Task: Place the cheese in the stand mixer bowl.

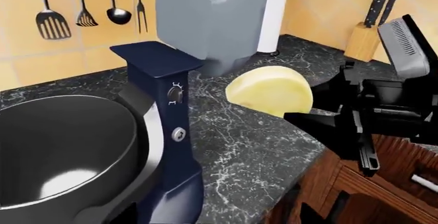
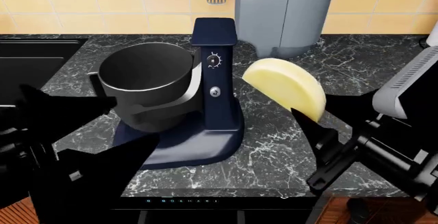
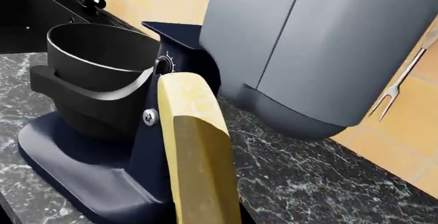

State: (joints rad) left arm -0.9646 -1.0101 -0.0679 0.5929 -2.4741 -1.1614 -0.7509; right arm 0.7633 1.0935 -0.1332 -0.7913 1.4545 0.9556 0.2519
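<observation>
Carry step. Right gripper (image 2: 311, 126) pinching cheese (image 2: 284, 86), lifted above worktop (image 2: 356, 65) beside mixer column, toward back edge. Bowl (image 2: 147, 80) empty. Left gripper (image 2: 102, 126) spread, idle. Next: raise cheese over column, release above bowl.

Yellow tile wall (image 2: 102, 3), black marble counter (image 2: 274, 147), wood cabinets (image 1: 383, 183)

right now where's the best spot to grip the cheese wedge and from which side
Pinch the cheese wedge across its two flat cut faces, near the lower end. It stands on edge, a thin slab as the right wrist view shows, with the stand mixer close on its left, so approach from the right and front, where the right gripper sits.
</observation>
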